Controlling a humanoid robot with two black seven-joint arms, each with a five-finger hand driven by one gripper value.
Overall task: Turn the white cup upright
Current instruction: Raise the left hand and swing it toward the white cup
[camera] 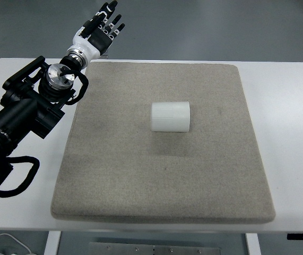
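Observation:
A white ribbed cup [170, 116] lies on its side near the middle of a grey felt mat [114, 180]. My left arm comes in from the left edge and reaches toward the far left corner. My left hand [104, 25] is beyond the table's far edge, well away from the cup, with its fingers spread and nothing in them. My right hand is not in view.
The mat lies on a white table [292, 133]. A white cable [5, 241] hangs below the table's near left corner. Grey floor shows beyond the far edge.

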